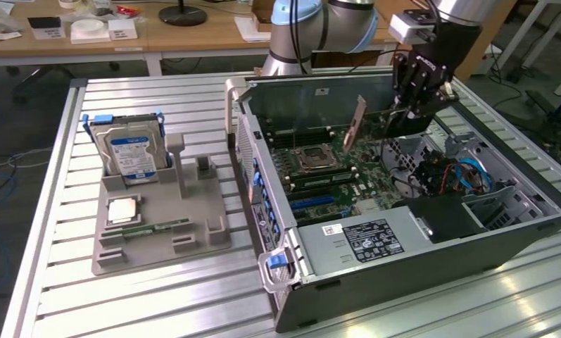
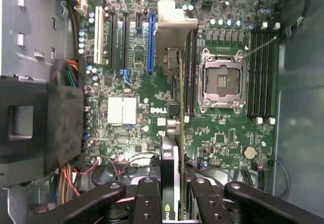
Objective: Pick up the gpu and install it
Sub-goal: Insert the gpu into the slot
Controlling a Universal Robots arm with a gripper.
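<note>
End effector (image 1: 407, 121) points down, gripping upright gpu (image 1: 358, 121) over motherboard (image 1: 355, 179).

Open from above, the computer case (image 1: 402, 274) leaves room over its empty slots (image 2: 124, 36), where the pincer (image 2: 174, 198) grips a card (image 2: 178, 82). Memory slots (image 2: 190, 67) stand just beside it. A black shroud (image 1: 445, 215) and cables (image 1: 449, 176) crowd the exterior view's right. The bench (image 1: 167, 296) near the case holds a grey fixture with parts.
</note>
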